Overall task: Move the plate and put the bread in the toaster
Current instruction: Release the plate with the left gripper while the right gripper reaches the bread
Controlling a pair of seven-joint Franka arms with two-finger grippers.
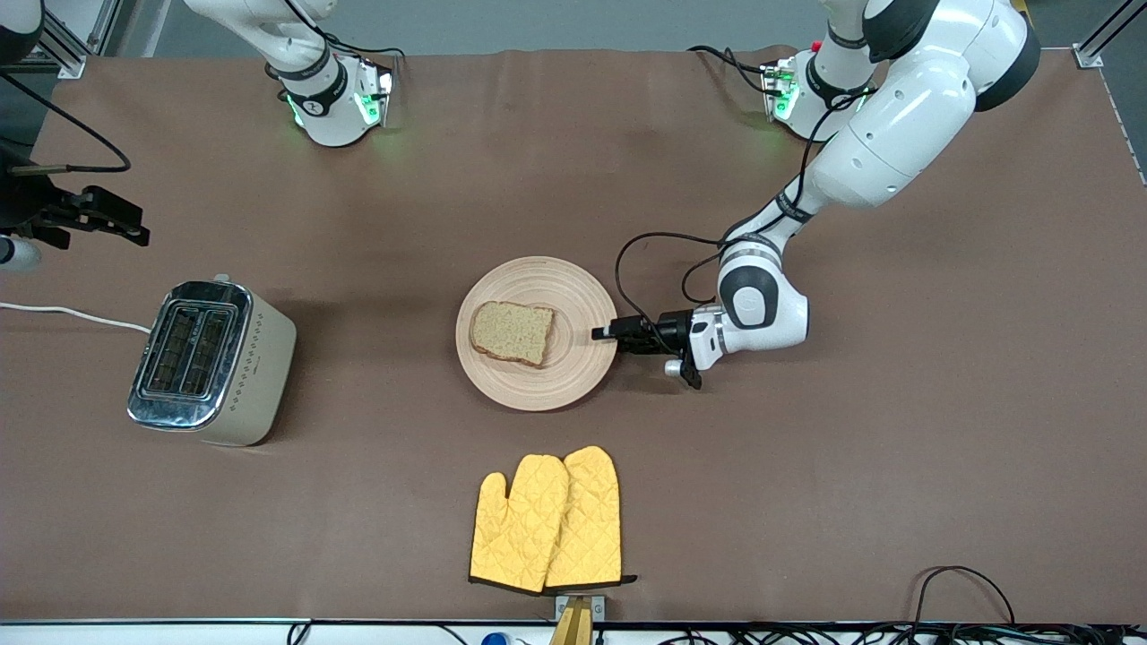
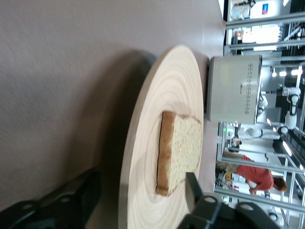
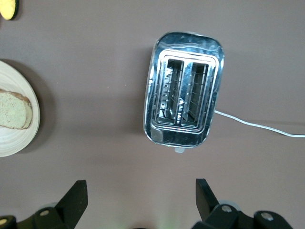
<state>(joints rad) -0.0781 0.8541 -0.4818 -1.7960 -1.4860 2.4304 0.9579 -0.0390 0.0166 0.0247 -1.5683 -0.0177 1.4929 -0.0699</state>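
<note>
Bread [image 1: 512, 331] on plate [image 1: 573, 381]; toaster [image 1: 211, 363] well apart.

Right arm's hand mostly cut off at the front view's edge, toaster cord [image 1: 63, 313] running out of frame, plate [image 3: 14, 138] and bread [image 3: 14, 110] half cropped in right wrist view, mitts [image 3: 8, 8] barely a corner.

Left gripper [image 1: 602, 333] sits low at the plate [image 1: 573, 385] rim, jaws apart with the rim between them; only the bread [image 1: 513, 331] lies ahead of it on the plate. Right gripper [image 3: 138, 200] hangs spread wide over the toaster [image 1: 211, 363]; both slots below it are unblocked. Bare table runs between toaster and plate. Mitts [image 1: 548, 521] lie nearer the camera than the plate, well apart from both grippers.
</note>
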